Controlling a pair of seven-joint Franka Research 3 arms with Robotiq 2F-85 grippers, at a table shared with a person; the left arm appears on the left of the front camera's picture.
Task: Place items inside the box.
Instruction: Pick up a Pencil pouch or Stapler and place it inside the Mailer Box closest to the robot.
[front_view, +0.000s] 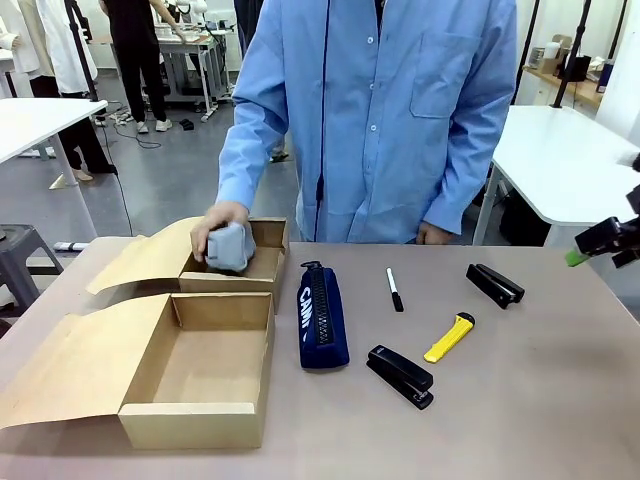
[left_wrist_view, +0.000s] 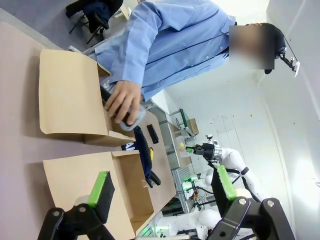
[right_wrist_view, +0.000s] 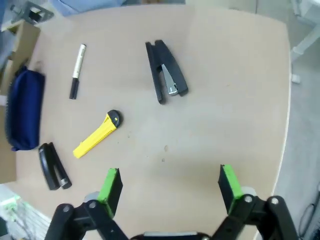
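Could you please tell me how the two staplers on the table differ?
The near stapler lies closed beside the pencil case. The far stapler lies past the knife, gaping, with silver metal showing. Both are black and lie on the table.

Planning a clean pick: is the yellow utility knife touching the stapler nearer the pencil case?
Apart. The right wrist view shows bare table between the utility knife and that stapler.

Bright even indoor light, soft shadows, maybe slight wrist-cam distortion.
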